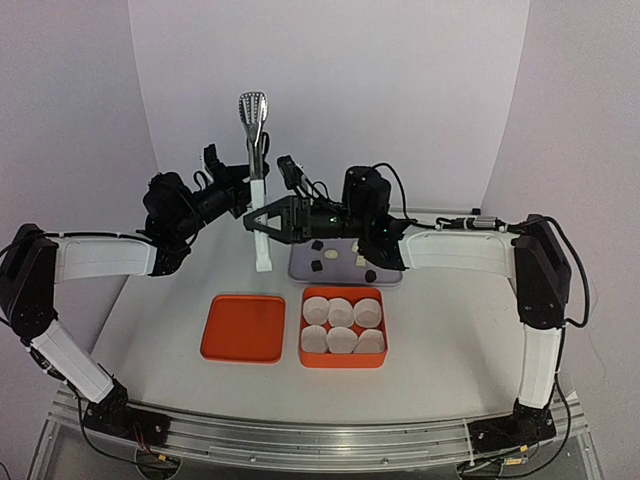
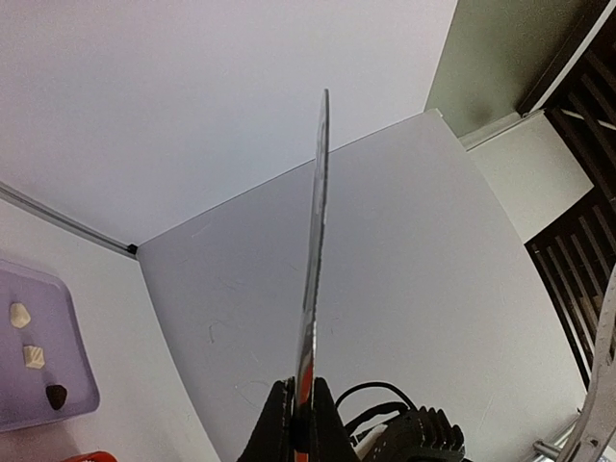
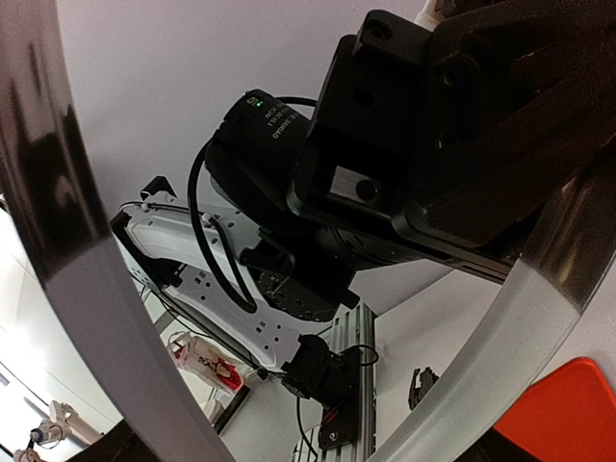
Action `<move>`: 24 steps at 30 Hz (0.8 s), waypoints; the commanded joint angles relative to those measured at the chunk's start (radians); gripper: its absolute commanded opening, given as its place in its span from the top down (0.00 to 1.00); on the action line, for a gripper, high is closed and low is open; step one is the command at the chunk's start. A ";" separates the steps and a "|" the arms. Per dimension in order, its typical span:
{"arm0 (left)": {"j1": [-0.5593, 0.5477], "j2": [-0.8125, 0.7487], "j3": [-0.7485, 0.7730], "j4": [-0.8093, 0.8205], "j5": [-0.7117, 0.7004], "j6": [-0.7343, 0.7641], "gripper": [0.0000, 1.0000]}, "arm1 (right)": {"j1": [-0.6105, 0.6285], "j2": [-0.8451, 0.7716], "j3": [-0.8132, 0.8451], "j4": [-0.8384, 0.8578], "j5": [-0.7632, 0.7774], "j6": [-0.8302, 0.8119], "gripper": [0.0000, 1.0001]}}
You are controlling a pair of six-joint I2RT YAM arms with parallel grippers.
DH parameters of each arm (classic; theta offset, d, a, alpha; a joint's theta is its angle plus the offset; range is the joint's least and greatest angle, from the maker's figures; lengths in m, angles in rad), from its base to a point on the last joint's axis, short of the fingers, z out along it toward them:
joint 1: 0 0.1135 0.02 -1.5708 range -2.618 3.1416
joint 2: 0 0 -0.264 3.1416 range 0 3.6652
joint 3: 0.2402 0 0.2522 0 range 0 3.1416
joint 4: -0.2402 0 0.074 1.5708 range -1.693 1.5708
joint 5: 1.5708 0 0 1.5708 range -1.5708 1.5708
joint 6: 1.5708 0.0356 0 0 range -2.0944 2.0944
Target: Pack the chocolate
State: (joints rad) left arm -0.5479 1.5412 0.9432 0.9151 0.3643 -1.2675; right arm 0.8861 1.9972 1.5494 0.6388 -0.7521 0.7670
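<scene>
at the far side of the table (image 1: pixel 450 330), the left arm reaches in from the left with its forearm about level. the left gripper (image 1: pixel 248 188) is clamped on a pair of tongs (image 1: pixel 252 108) that stands upright, metal heads on top and white handle pointing down. the left wrist view shows the tongs edge-on, pinched between both black fingers (image 2: pixel 277 425). the right arm stretches across from the right and its right gripper (image 1: pixel 262 222) sits at the lower handle; i cannot tell whether it grips or hangs loose there.

the chocolate (image 1: pixel 316 243) lies as small dark and cream lumps scattered on a lavender tray (image 1: pixel 340 277), partly under the right arm's wrist.

nearer the arm bases, an orange box (image 1: pixel 343 362) holds six white paper cups (image 1: pixel 318 306) in two rows of three. an orange lid (image 1: pixel 243 328) lies just left of it. the tray's far edge runs close to the foot of the backdrop. bare table shows left of the lid and right of the box.
</scene>
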 commanded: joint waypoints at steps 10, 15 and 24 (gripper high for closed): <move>-0.015 -0.022 -0.001 -0.002 -0.053 0.027 1.00 | 0.003 0.015 0.098 0.065 0.008 0.041 0.25; -0.016 -0.015 -0.004 -0.014 -0.053 0.016 1.00 | 0.002 -0.007 0.084 0.065 0.018 0.023 0.24; -0.017 0.007 0.018 -0.025 -0.033 0.030 1.00 | -0.008 -0.031 0.062 0.064 0.031 0.039 0.36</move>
State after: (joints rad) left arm -0.5587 1.5261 0.9356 0.9078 0.3115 -1.2552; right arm 0.8860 2.0201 1.5940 0.6266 -0.7243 0.8059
